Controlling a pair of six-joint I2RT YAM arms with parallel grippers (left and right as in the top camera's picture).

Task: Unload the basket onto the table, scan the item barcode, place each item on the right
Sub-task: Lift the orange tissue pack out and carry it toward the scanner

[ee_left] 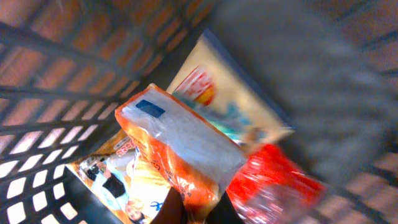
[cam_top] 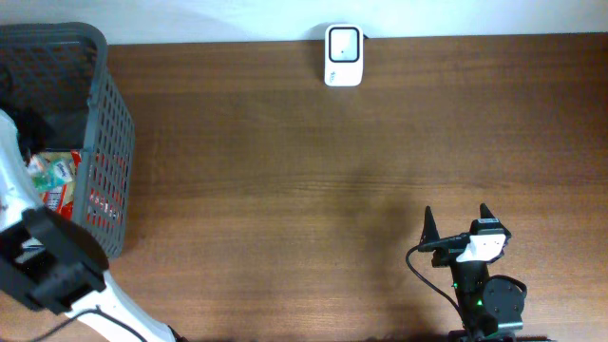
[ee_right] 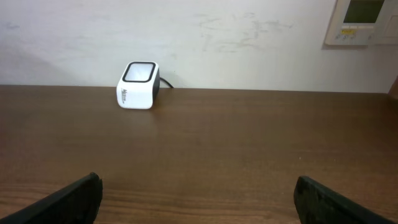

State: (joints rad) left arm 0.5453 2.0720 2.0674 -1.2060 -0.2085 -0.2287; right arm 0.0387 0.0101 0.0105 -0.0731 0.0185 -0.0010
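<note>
Closest to my left wrist lens is the orange-and-white crinkly plastic snack packet [ee_left: 180, 149], filling the middle of the frame. Its lower end runs down to the bottom edge, where the left gripper [ee_left: 177, 214] is pinched shut on it (I see only a dark sliver of finger there, so the hold is partly my reading). It hangs inside the grey plastic lattice basket [cam_top: 106, 142], above a yellow printed packet [ee_left: 249, 106] and a shiny red packet [ee_left: 273, 186].

Progress looks early to me. An item is picked but not yet out of the basket, and nothing has been shown to the small white box scanner [cam_top: 343, 55]. That sits at the top centre of the overhead frame, well apart from the basket at upper left. What's left is lifting out, crossing the brown wooden table [cam_top: 285, 190] and presenting the code; I can't tell which face carries it.

My left arm [cam_top: 57, 271] reaches from the lower left corner up into the basket. The right gripper [cam_top: 456, 213] sits at lower right, jaws spread wide and empty, facing the scanner.
</note>
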